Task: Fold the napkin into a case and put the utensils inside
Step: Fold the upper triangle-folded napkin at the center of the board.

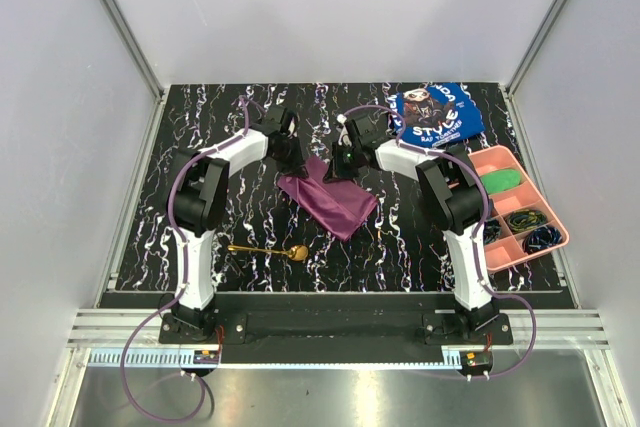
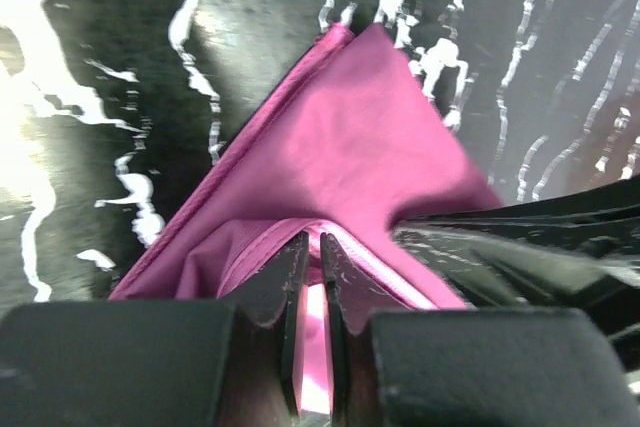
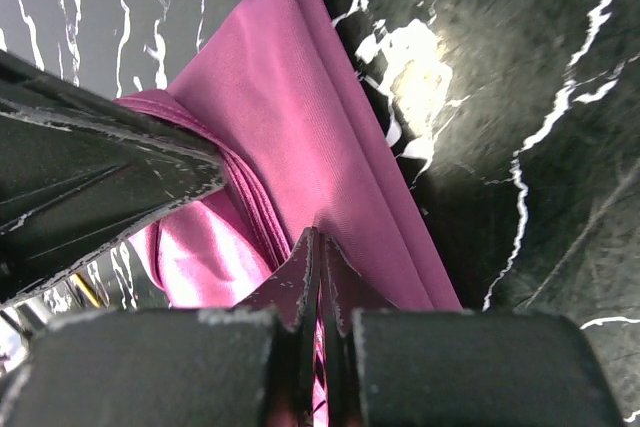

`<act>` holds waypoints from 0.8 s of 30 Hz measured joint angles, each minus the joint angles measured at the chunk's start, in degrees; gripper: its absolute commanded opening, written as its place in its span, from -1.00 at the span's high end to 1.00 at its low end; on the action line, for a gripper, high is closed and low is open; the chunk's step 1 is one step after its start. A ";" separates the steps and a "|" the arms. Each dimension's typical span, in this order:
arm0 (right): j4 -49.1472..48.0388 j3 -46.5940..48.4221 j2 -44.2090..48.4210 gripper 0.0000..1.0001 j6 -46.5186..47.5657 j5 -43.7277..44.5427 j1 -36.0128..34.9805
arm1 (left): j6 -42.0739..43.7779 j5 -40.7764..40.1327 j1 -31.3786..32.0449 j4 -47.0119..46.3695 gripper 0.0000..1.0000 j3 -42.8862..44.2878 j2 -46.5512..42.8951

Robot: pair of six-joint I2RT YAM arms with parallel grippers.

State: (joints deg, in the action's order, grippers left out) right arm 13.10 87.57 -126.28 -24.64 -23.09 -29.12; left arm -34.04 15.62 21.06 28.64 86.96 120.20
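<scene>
The plum-purple napkin (image 1: 330, 197) lies folded in layers at the table's middle, its far edge lifted. My left gripper (image 1: 291, 155) is shut on its far left edge; the left wrist view shows cloth (image 2: 350, 137) pinched between the jaws (image 2: 314, 239). My right gripper (image 1: 340, 159) is shut on the far right edge; the right wrist view shows the folded cloth (image 3: 290, 107) clamped in the jaws (image 3: 318, 237), with the other gripper at left. The gold spoon (image 1: 268, 250) lies on the table in front of the napkin, apart from both grippers.
A blue cloth with white lettering (image 1: 436, 109) lies at the back right. A pink compartment tray (image 1: 530, 187) with small items stands at the right edge. The table is black marble-patterned, with white walls around.
</scene>
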 measured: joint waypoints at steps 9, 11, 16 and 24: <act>-1.31 0.00 0.00 1.00 -1.33 2.47 0.02 | 1.92 -2.89 0.00 2.36 0.81 0.17 0.00; -1.33 0.00 0.00 1.00 -1.36 2.47 0.02 | 2.23 -3.06 0.00 2.54 0.80 0.13 -0.02; -1.33 0.00 0.00 1.00 -1.36 2.45 0.02 | 2.56 -3.08 0.00 2.60 0.61 0.09 -0.02; -0.83 0.28 0.00 1.00 -1.33 2.36 0.04 | 2.05 -1.90 -0.02 2.97 0.40 5.03 -0.52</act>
State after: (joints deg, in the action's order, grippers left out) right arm 12.27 87.85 -126.28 -25.98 -20.73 -29.08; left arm -31.99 13.72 21.04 31.62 91.98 119.68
